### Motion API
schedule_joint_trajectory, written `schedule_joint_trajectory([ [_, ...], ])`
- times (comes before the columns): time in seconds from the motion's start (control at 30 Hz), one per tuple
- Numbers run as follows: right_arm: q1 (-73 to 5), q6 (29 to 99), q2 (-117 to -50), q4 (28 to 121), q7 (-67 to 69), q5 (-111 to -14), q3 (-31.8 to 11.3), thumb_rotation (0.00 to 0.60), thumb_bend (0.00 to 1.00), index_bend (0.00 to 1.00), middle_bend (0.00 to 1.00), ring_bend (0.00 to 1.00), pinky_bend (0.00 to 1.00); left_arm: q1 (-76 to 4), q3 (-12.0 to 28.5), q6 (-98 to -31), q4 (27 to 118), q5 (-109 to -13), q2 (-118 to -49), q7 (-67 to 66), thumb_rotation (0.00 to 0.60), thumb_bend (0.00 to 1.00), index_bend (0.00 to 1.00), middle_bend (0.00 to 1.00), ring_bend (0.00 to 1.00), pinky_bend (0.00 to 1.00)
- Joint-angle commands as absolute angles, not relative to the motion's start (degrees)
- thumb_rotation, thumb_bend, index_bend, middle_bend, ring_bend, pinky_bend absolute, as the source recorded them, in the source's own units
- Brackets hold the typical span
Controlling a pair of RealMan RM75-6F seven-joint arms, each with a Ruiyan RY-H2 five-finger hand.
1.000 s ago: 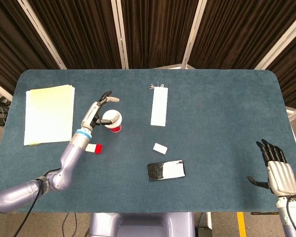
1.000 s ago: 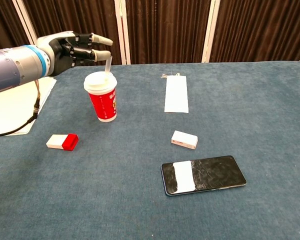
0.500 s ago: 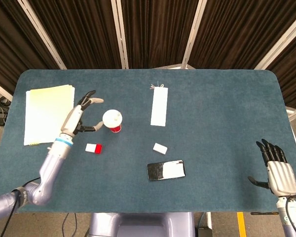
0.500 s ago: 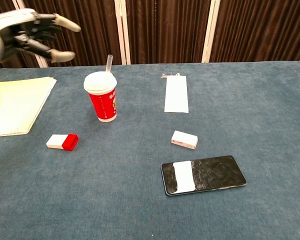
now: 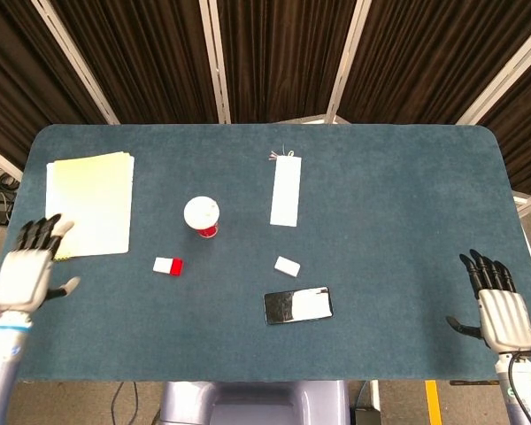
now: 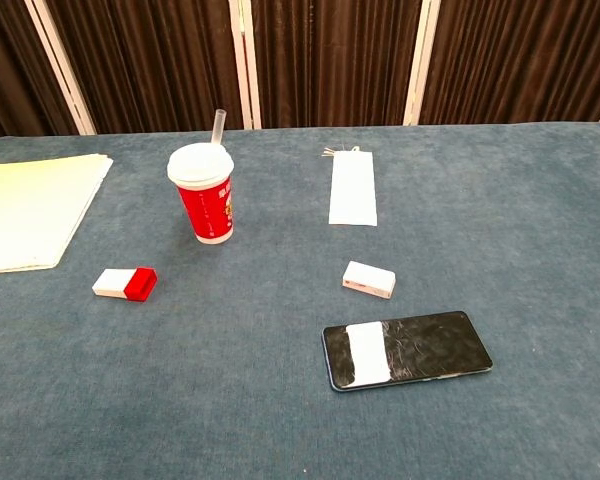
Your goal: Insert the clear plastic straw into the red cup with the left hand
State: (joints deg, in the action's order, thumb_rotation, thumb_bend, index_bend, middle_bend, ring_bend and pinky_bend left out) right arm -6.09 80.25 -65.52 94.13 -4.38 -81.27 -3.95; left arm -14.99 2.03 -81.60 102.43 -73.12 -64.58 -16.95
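The red cup [image 6: 206, 200] with a white lid stands upright on the blue table, left of centre; the head view shows the cup [image 5: 202, 216] from above. The clear plastic straw [image 6: 218, 126] sticks up through the lid, leaning slightly. My left hand [image 5: 31, 266] hovers off the table's left front corner, fingers spread, holding nothing, far from the cup. My right hand [image 5: 499, 305] sits at the front right edge, fingers spread and empty. Neither hand shows in the chest view.
A yellow paper stack [image 5: 88, 204] lies at the left. A red-and-white block [image 6: 125, 284] sits in front of the cup. A white paper sleeve [image 6: 353, 187], a small white box [image 6: 369, 280] and a cracked phone [image 6: 407, 349] lie to the right.
My left hand let go of the straw, which stays in the cup, and drew back left and toward the table's front edge, leaving the chest view. The right hand has not moved.
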Motion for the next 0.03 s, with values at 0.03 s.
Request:
schedule_joint_trajectory([
  [0.03, -6.11, 80.33, -65.75, 93.89, -4.54, -81.50, -3.88, 0.600, 0.12, 0.00, 0.00, 0.00, 0.00, -12.25, 0.30, -84.30, 101.15, -74.80, -63.43, -16.60, 0.600, 0.19, 0.10, 0.00, 0.00, 0.00],
])
